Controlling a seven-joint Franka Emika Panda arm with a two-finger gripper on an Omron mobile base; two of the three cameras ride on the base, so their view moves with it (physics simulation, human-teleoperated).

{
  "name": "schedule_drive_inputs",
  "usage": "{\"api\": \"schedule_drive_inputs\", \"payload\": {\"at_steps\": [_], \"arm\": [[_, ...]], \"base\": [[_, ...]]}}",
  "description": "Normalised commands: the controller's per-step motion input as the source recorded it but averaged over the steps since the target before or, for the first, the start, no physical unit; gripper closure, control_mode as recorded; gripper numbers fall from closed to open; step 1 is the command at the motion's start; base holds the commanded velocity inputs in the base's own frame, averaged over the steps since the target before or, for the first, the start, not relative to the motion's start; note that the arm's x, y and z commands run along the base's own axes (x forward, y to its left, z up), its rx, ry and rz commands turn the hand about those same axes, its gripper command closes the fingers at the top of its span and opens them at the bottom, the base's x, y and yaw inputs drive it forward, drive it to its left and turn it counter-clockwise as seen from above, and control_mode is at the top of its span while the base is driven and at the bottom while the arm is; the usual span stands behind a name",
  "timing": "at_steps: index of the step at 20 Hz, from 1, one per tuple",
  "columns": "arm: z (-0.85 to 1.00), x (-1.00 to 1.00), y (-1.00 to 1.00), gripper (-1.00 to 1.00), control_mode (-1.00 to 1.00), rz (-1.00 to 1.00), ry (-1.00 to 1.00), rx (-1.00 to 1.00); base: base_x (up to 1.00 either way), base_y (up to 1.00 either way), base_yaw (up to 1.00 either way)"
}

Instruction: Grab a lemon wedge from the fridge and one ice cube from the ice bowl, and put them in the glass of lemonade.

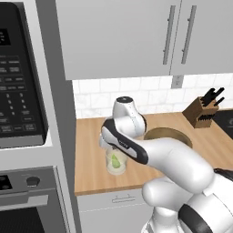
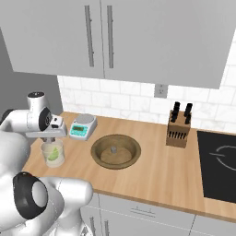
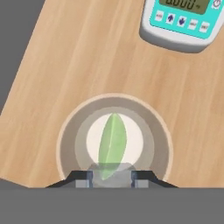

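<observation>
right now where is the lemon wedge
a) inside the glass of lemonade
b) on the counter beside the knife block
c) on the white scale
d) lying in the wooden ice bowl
a: the lemon wedge sits inside the glass of lemonade, seen from straight above in the hand view and through the glass wall in both base views, with the gripper right over the rim.

The short clear glass tumbler [image 3: 114, 142] shows pale yellowish liquid around a yellow-green pointed lemon wedge [image 3: 112, 142], on a light tan wooden counter [image 3: 87, 57] with fine straight grain. The wide round wooden bowl [image 2: 115, 150] is mid-brown; the small scale [image 2: 83, 126] is white with a teal face. The backsplash tiles [image 2: 133, 99] are white with pale grey veining, and the knife block [image 2: 179, 130] is brown with black handles.
</observation>
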Motion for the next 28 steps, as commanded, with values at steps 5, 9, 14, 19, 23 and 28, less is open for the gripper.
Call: {"api": "schedule_drive_inputs", "payload": {"at_steps": [5,9,14,19,23,28], "arm": [[0.0,0.15,0.01,1.0,-1.0,0.0,0.04,0.0],[-0.01,0.03,0.0,1.0,-1.0,0.0,0.01,0.0],[-0.3,0.0,0.0,1.0,-1.0,0.0,0.0,0.0],[-0.04,0.0,0.0,1.0,-1.0,0.0,0.0,0.0],[0.0,0.0,0.0,-1.0,-1.0,0.0,0.0,0.0],[0.0,0.0,0.0,-1.0,-1.0,0.0,0.0,0.0]], "base": [[0.0,0.0,0.0],[0.0,0.0,0.0],[0.0,0.0,0.0],[0.0,0.0,0.0],[0.0,0.0,0.0],[0.0,0.0,0.0]]}}
